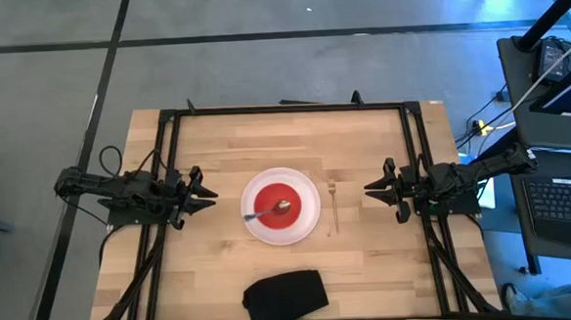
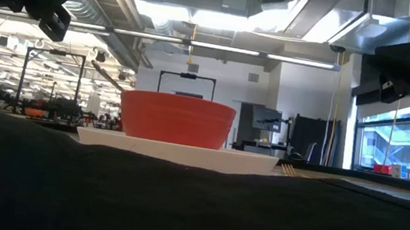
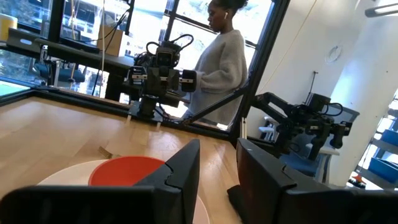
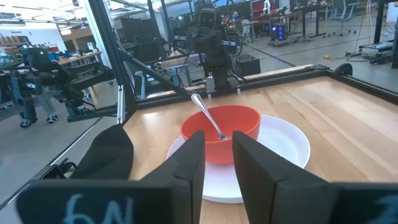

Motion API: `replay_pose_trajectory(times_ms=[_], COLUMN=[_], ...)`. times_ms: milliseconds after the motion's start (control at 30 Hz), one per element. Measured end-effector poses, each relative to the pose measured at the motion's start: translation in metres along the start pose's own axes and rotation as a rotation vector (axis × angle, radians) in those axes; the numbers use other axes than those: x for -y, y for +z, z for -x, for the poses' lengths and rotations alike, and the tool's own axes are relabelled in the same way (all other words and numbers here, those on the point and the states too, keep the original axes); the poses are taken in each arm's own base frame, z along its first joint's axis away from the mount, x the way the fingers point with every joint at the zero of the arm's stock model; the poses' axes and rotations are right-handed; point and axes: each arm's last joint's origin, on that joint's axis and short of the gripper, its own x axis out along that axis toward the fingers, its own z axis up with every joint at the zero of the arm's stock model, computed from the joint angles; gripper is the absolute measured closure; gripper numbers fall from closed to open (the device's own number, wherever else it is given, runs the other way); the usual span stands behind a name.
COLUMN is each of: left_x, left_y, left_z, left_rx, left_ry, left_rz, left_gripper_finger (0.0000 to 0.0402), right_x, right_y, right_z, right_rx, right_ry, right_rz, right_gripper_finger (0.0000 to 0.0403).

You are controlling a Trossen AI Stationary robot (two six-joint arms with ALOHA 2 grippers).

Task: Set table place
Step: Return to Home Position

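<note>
Place setting near the centre of the table (image 1: 213, 272), a light wooden plank top inside a black metal frame. A round white plate (image 1: 311, 220) lies flat on the wood. A smaller red bowl (image 1: 265, 193) stands upright on the plate, roughly at its middle, so that a ring of white shows all around it. A silver spoon (image 1: 266, 213) rests in the bowl. Its scoop lies on the red floor, and its handle leans over the rim on the side toward the left arm. In the right wrist view the handle rises at a slant out of the bowl.

A slim fork (image 1: 334, 206) lies flat on the bare wood just beside the plate, on the right arm's side. It does not touch the rim, and its length runs parallel to the table's side edges. A crumpled black cloth (image 1: 285, 297) lies at the front edge, apart from the plate.

The left end effector (image 1: 212, 195) hangs above the left part of the table, pointing toward the plate. Its fingers are parted, with nothing between them. The right end effector (image 1: 368, 188) mirrors it on the opposite side, just beyond the fork, likewise released and empty. Both are clear of the setting.

In the left wrist view a person (image 3: 221, 62) in a light grey sweater stands beyond the table.
</note>
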Motion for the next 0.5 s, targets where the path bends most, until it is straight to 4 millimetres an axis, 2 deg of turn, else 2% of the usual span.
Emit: replay_pose_trajectory(times_ms=[500], left_x=[0.0], left_y=[0.0001], left_z=[0.0], left_rx=[0.0], left_ry=[0.0], left_rz=[0.0], left_gripper_finger=[0.0323], right_x=[0.0], right_y=[0.0], right_z=[0.0], right_rx=[0.0], right_ry=[0.0], right_rz=[0.0], right_gripper_finger=[0.0318])
